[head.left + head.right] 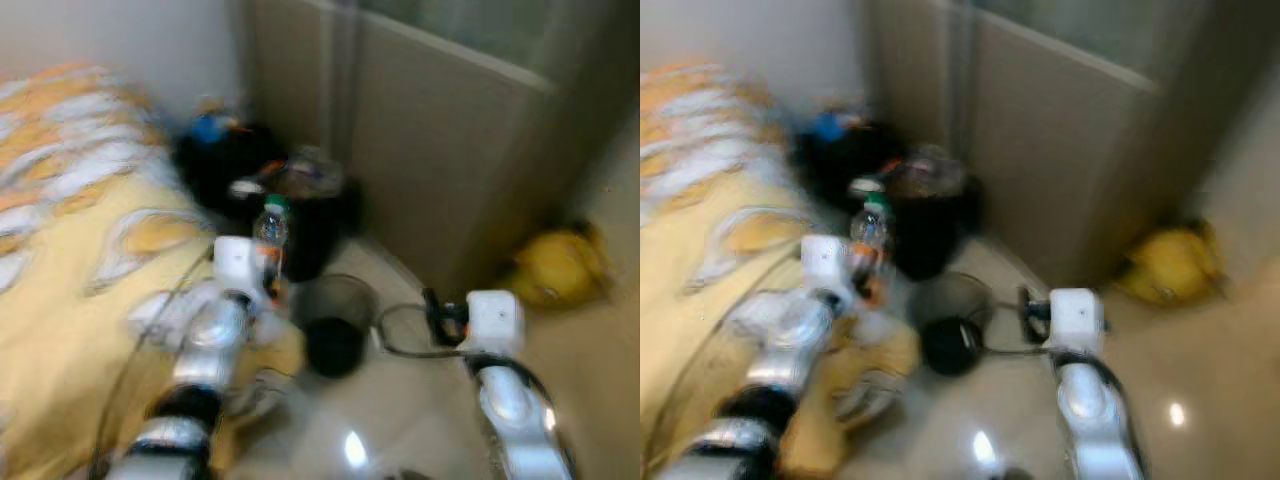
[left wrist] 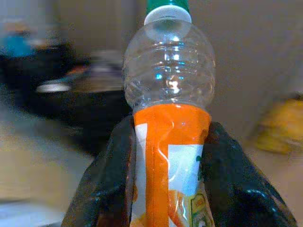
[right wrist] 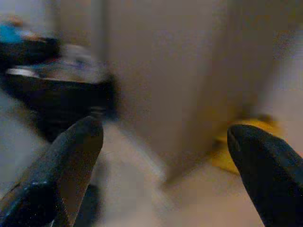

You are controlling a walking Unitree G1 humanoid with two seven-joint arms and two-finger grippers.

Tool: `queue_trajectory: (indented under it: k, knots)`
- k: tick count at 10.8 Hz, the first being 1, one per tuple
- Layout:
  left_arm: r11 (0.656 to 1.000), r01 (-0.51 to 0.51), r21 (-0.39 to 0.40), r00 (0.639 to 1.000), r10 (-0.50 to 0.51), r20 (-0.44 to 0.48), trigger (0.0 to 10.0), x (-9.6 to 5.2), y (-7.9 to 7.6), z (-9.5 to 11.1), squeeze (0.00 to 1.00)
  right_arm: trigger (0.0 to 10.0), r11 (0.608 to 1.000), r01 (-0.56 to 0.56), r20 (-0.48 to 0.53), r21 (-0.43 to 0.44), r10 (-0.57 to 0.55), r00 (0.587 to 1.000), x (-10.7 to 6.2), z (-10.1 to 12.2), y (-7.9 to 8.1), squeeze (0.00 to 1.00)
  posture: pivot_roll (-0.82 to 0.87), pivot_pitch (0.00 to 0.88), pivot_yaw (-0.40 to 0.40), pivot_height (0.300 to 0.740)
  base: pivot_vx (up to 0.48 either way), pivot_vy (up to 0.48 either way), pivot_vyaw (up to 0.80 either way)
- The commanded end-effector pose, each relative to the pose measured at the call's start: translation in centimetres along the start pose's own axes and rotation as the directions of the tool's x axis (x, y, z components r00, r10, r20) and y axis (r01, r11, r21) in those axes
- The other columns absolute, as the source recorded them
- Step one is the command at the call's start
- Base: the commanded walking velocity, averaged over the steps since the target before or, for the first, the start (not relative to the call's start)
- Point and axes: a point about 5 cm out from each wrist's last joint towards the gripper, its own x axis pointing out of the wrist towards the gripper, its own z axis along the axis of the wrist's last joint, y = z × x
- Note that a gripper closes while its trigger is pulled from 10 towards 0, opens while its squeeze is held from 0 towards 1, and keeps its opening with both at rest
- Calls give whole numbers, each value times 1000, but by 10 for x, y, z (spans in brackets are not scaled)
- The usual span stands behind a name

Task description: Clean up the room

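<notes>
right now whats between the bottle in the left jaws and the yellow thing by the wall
In the left eye view, the small dark bin on the floor and the right gripper lie between the bottle and the yellow thing.

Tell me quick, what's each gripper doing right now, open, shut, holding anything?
Left gripper: shut on the plastic bottle, holding it upright by its orange label.
Right gripper: open, empty.
</notes>
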Motion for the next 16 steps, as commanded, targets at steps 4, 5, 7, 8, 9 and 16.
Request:
queue_trajectory:
  k: [4,5,7,8,9,16]
  knots:
    - [997,-71,22,997,71,-3,10000,9,7,9,0,10000,998,-57,35,11,57,998,3,6,13,0,-155,0,85,740,392,-189,-17]
    - [996,-80,29,997,80,1,10000,9,8,10,0,10000,998,-61,28,15,60,998,2,4,14,0,-153,0,85,740,405,-251,538]
    - [988,-152,14,988,152,-9,10000,11,15,11,0,10000,996,-81,10,22,81,997,0,0,16,0,-149,0,83,740,412,-124,513]
    - [985,-174,0,984,174,-26,10000,10,17,8,0,10000,995,-102,4,15,102,995,0,-1,20,0,-147,0,80,740,428,0,513]
    - [986,-167,6,985,168,-33,10000,10,16,6,0,10000,993,-114,0,12,114,994,0,-2,21,0,-145,0,77,740,428,0,513]
    - [997,-75,9,986,76,-146,10000,1,-24,-28,0,10000,980,-198,-83,-29,195,977,-13,-8,8,0,-152,0,-30,740,312,0,431]
